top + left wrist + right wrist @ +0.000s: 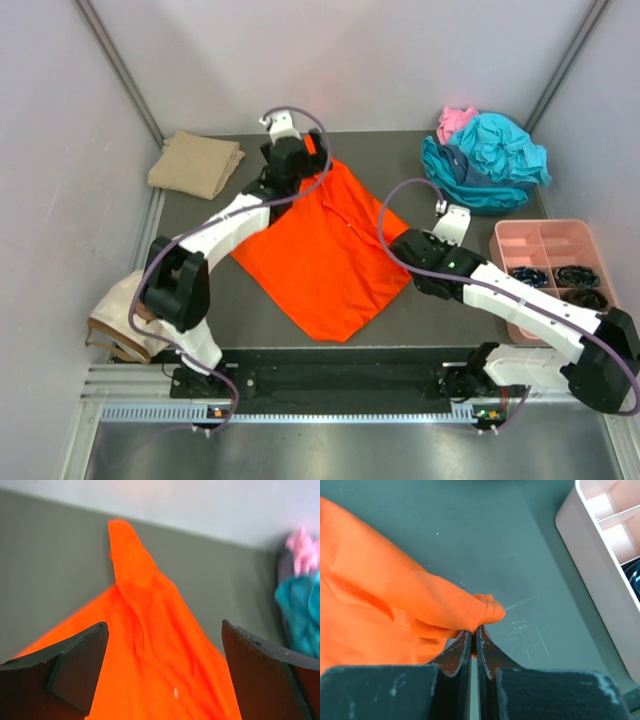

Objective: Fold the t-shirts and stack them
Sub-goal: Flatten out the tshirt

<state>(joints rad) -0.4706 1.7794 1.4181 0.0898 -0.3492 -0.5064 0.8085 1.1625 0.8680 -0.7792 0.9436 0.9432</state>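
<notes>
Pale walls close in a dark grey tabletop (255,300), and the orange t-shirt (330,250) lies spread across its middle, turned at a slant. The left tool (164,626) hangs released above the shirt's far end, its jaws wide apart with nothing between them. The right tool (474,630) is clenched on a small fold at the shirt's right edge, a sliver of orange showing between the jaws.

That pinch looks thin. I judge it could slip out on a quick lift, and the fold would drop short. With nothing pinning the far end, a pull from the right might drag the whole shirt sideways instead of folding it. It could also bunch the cloth toward the pink tray (520,245), which sits near that edge.

The orange cloth is bright and thin. It lies mostly flat, with soft creases through the middle and a narrow tongue rising toward the back wall. A tan t-shirt (195,163) rests folded at the far left. The teal t-shirts (490,160) and a pink t-shirt (456,120) sit heaped, unfolded, at the far right
</notes>
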